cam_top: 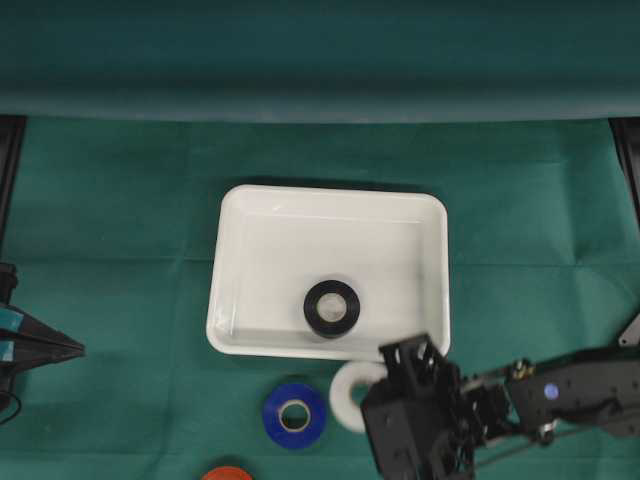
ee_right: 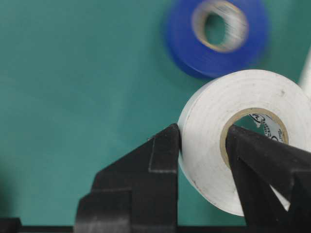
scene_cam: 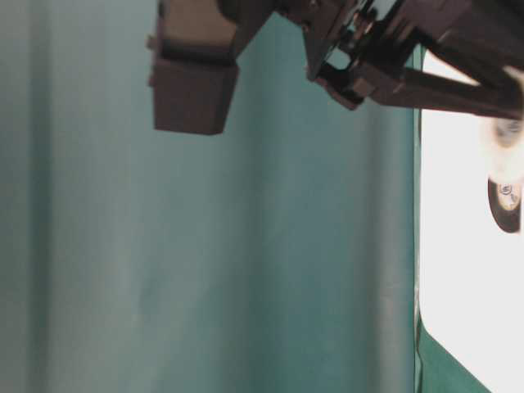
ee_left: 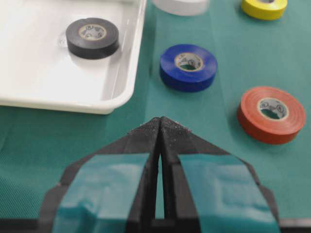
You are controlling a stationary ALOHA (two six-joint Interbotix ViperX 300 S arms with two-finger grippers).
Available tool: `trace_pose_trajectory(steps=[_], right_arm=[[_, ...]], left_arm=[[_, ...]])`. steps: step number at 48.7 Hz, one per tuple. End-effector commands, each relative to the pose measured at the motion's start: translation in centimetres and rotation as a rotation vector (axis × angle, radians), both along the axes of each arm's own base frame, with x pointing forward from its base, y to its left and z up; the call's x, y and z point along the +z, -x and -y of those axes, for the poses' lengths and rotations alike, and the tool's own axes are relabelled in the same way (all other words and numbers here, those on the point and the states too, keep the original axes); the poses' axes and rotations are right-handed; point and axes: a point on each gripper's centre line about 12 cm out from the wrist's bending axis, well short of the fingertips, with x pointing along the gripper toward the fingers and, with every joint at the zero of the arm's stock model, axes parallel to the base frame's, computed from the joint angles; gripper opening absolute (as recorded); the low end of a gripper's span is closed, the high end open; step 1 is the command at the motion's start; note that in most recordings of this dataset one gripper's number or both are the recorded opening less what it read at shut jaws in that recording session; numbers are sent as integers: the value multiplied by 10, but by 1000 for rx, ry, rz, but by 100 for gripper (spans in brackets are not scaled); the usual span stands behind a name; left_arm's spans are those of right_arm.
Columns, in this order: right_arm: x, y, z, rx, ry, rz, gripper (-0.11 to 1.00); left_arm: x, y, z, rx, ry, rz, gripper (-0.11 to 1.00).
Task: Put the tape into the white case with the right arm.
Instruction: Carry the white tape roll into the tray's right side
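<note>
White tape roll [ee_right: 233,141]: clamped in the right gripper's jaws, one finger through its core and the other on its outer rim; in the overhead view it sits just off the case's near rim
Right gripper [ee_right: 204,145]: jaws shut on the white roll, at the near right of the bench
White case [cam_top: 432,290]: middle of the green-covered bench [cam_top: 120,250], with a black tape roll [cam_top: 331,308] lying flat inside near its near wall
Blue tape roll [cam_top: 294,414]: flat on the cloth, just left of the white roll, outside the case
Red tape roll [ee_left: 271,114]: nearer the bench edge, beyond the blue one
Yellow tape roll [ee_left: 264,7]: seen from the left wrist, well apart from the case
Left gripper [ee_left: 160,127]: jaws together, holding nothing, at the left edge
</note>
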Motion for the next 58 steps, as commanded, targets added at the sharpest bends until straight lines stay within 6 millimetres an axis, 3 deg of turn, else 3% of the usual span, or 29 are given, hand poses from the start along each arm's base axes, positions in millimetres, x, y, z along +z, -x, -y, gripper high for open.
trace_pose_trajectory(steps=[1,22,34,49,58], right_arm=[[16,0,18,-22,21,51,1],[9,10,103,-211,77,27,1],[8,17,140,-287,80,64,1],[0,27,156,-326,64,80,1],[-2,27,155,-317,54,99,1]], left_arm=[[4,-1,0,3,0,12,0],[4,-1,0,3,0,12,0],[4,-1,0,2,0,11,0],[4,-1,0,3,0,12,0],[4,-1,0,3,0,12,0]])
